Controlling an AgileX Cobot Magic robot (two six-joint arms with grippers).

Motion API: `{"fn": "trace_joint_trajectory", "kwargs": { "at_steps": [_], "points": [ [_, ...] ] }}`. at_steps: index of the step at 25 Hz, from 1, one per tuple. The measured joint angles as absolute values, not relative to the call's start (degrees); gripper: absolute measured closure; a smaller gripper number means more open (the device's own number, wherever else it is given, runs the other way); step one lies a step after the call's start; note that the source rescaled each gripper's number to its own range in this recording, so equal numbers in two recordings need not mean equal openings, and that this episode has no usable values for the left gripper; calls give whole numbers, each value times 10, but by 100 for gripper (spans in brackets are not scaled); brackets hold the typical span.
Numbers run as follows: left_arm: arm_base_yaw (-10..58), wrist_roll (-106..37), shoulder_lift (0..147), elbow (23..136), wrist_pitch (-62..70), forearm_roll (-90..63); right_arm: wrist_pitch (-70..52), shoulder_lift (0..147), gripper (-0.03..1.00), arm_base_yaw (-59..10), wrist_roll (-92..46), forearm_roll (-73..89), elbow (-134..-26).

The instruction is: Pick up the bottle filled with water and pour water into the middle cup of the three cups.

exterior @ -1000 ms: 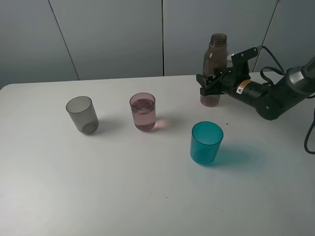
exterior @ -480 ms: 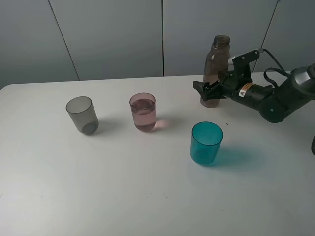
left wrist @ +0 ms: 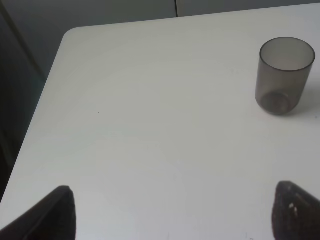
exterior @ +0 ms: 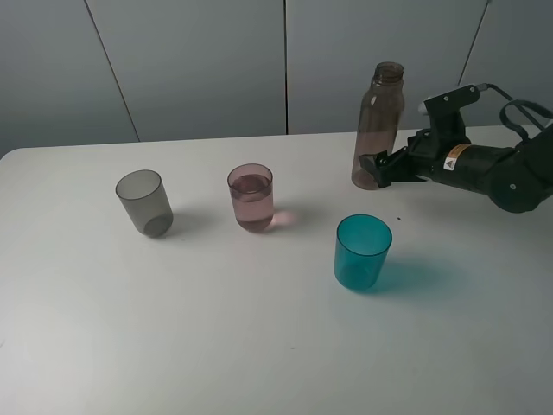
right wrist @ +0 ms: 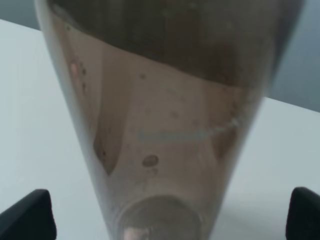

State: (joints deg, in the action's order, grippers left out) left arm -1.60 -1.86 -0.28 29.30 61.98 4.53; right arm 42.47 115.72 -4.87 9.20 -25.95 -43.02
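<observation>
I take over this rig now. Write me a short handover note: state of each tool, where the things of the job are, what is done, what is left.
Right tool: open, empty, just beside the bottle's base.
Left tool: open, empty, over bare table near the grey cup.
Bottle: upright at the table's back right, uncapped, some water inside, not held.
Cups: the grey cup on the left, pink middle cup in the centre, teal cup on the right and nearer the front.
Done: the pink middle cup holds water; the bottle stands on the table.
Left: draw the right arm away from the bottle, if anything.
</observation>
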Motion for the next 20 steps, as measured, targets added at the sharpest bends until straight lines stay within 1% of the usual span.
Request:
{"fn": "trace_joint_trajectory", "kwargs": {
  "at_steps": [6, 10, 14, 18, 20],
  "points": [
    [-16, -16, -3, 293, 620, 45, 397, 1044, -3, -41, 99, -250, -347],
    [-16, -17, -3, 293, 620, 45, 333, 925, -3, -40, 157, -255, -323],
    [-16, -17, -3, 293, 620, 45, 204, 769, -3, -40, 204, -263, -322],
    [-16, -17, -3, 293, 620, 45, -5, 604, -3, -40, 213, -224, -334],
    [-16, -17, -3, 293, 620, 45, -104, 531, -3, -40, 190, -185, -354]
  ]
}}
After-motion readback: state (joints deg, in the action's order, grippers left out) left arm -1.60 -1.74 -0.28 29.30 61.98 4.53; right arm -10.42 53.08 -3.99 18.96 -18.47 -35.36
